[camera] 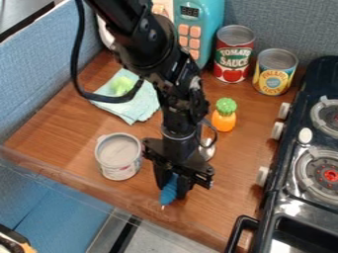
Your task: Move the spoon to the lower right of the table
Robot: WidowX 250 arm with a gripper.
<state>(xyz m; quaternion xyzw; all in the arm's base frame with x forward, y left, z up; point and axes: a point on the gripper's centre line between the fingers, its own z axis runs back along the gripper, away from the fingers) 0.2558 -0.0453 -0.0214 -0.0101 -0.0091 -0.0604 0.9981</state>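
One wooden table [86, 133], stretching across the middle. Blue-grey partitions [39, 89] behind, from 9 o'clock round to 1. Along the edge at 3 to 5 o'clock, a black stove [269, 217] with pale knobs along its near side. Down from 12 o'clock, a black robot arm [139, 44], upright over the table. At 12 o'clock behind it, a teal toy microwave [214, 22] with pinkish buttons. Towards 11 o'clock, a pale green cloth [142, 106], crumpled flat. At 6 o'clock, low over the table's near edge, the gripper [174, 189], with fingers closed on a blue handle. At 8 o'clock, a pale can [119, 150], upright; at 1 o'clock, a red can [233, 54]; at 2 o'clock, a yellow can [274, 72], both upright near the back. Between the fingers at 6 o'clock, the handle of the spoon [168, 195], slanting towards a silvery bowl at 4 o'clock, partly hidden behind the gripper. At 3 o'clock, an orange toy [224, 121] with a green top. On the cloth, a small light-green thing [121, 85].
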